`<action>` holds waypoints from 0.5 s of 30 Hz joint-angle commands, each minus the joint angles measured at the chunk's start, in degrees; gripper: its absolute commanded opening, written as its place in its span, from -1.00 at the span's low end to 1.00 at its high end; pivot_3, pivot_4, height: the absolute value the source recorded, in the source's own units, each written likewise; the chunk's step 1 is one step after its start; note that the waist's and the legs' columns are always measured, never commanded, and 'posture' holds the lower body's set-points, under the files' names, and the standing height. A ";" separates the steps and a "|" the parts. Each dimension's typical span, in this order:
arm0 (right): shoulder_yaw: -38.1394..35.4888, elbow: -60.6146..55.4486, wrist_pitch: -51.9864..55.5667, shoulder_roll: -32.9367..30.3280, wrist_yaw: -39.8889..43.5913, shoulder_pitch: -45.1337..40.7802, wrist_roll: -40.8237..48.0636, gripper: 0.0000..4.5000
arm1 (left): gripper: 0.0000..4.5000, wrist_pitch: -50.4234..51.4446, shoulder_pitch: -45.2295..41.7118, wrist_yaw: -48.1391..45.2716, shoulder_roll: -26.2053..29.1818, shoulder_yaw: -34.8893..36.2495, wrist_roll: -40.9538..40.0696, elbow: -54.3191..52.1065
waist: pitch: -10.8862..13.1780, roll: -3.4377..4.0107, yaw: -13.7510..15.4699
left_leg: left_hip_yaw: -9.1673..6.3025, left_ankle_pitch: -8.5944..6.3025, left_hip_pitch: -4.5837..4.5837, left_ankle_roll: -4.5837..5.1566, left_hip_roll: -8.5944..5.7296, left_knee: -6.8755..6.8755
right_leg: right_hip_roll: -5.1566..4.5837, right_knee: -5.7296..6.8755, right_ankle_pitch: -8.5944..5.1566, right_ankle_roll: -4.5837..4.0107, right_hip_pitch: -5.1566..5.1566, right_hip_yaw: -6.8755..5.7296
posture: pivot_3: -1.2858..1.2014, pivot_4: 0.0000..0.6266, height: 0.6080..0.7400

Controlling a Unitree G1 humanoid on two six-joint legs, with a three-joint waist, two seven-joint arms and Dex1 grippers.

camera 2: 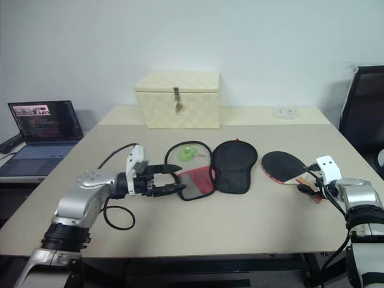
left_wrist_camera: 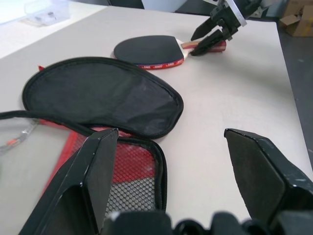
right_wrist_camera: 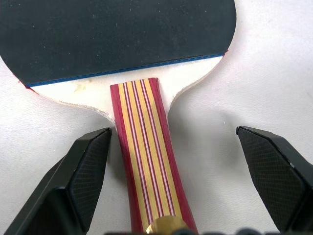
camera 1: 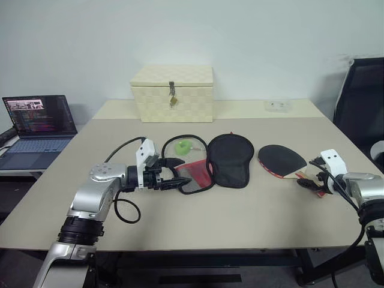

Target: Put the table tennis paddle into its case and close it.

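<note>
The table tennis paddle lies flat on the table, right of centre, black face up, with its striped handle toward my right gripper. My right gripper is open and straddles the handle without closing on it. The case lies unzipped and spread open at mid-table, with its red mesh half on the left and its green charm behind it. My left gripper is open, its fingers just over the mesh half, holding nothing.
A cream latched box stands at the back of the table, with a small clear plastic item to its right. A laptop sits on a side surface at the left. A black chair stands at the right edge.
</note>
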 commanded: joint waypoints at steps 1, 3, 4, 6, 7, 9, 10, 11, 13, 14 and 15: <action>-0.31 1.84 -1.90 1.21 -0.41 -1.64 -0.46 0.98 | 0.69 -1.34 -1.08 -0.29 0.53 0.72 0.00 -1.00 | 0.00 0.00 -0.14 | 0.00 0.00 0.01 0.00 0.00 0.01 | 0.00 0.00 0.00 0.00 0.01 0.00 | 0.03 -0.52 1.00; -0.94 2.91 -1.81 2.02 -1.64 -2.21 -0.16 0.82 | 0.69 -1.44 -0.56 -0.11 0.86 0.93 0.02 -1.32 | 0.00 -0.01 -0.42 | 0.00 0.00 0.03 0.00 0.01 0.02 | 0.00 0.02 0.00 0.00 0.04 0.00 | 0.03 -0.52 1.00; -1.25 3.19 -1.67 2.33 -2.13 -2.40 0.03 0.71 | 0.69 -1.44 -0.30 -0.02 1.01 1.05 -0.03 -1.49 | -0.01 -0.01 -0.51 | -0.01 0.00 0.05 0.00 0.02 0.03 | 0.01 0.02 0.00 0.00 0.05 0.01 | 0.03 -0.52 1.00; -1.67 3.53 -1.06 3.00 -3.16 -2.68 0.20 0.45 | 0.69 -1.29 0.37 0.31 1.33 1.45 -0.19 -2.00 | -0.01 -0.01 -0.62 | -0.01 0.00 0.09 0.00 0.02 0.04 | 0.01 0.03 0.01 0.01 0.08 0.04 | 0.03 -0.52 1.00; -2.06 3.56 -0.65 3.42 -3.73 -2.76 0.36 0.32 | 0.69 -1.27 0.76 0.53 1.48 1.67 -0.23 -2.25 | -0.01 -0.01 -0.62 | -0.01 0.00 0.12 0.00 0.03 0.06 | 0.01 0.04 0.01 0.02 0.11 0.06 | 0.03 -0.52 1.00; -2.66 3.45 -0.47 3.96 -5.32 -2.81 0.26 0.07 | 0.69 -1.22 1.32 0.91 1.64 1.99 -0.30 -2.60 | -0.01 -0.02 -0.64 | -0.02 0.01 0.17 0.00 0.03 0.09 | 0.01 0.04 0.03 0.04 0.15 0.08 | 0.03 -0.52 1.00; -3.01 3.31 -0.37 4.16 -6.01 -2.87 0.27 -0.07 | 0.69 -1.23 1.56 1.03 1.70 2.08 -0.33 -2.75 | -0.01 -0.02 -0.64 | -0.03 0.01 0.20 0.01 0.03 0.11 | 0.01 0.04 0.04 0.06 0.19 0.11 | 0.03 -0.52 1.00; -3.31 3.04 -0.47 4.22 -7.03 -2.90 0.12 -0.22 | 0.69 -1.26 1.71 1.20 1.74 2.15 -0.33 -2.85 | -0.01 -0.02 -0.60 | -0.04 0.01 0.22 0.01 0.03 0.13 | 0.01 0.04 0.05 0.09 0.22 0.12 | 0.03 -0.52 1.00; -4.05 2.52 -0.37 4.15 -8.38 -3.09 0.15 -0.48 | 0.69 -1.36 1.90 1.51 1.77 2.23 -0.32 -2.91 | -0.01 -0.02 -0.46 | -0.04 0.02 0.23 0.02 0.01 0.25 | 0.01 0.04 0.08 0.13 0.28 0.11 | 0.03 -0.52 1.00; -4.36 2.06 -0.18 4.02 -8.97 -3.15 0.25 -0.53 | 0.69 -1.42 1.96 1.65 1.77 2.23 -0.33 -2.93 | -0.01 -0.02 -0.40 | -0.06 0.01 0.22 0.02 0.00 0.31 | 0.00 0.04 0.09 0.16 0.30 0.11 | 0.03 -0.52 1.00; -4.57 1.14 0.11 3.75 -9.30 -3.14 0.36 -0.53 | 0.69 -1.44 2.02 1.79 1.77 2.25 -0.38 -2.98 | -0.01 -0.02 -0.37 | -0.07 0.01 0.21 0.02 -0.01 0.33 | -0.01 0.04 0.10 0.17 0.31 0.11 | 0.03 -0.52 1.00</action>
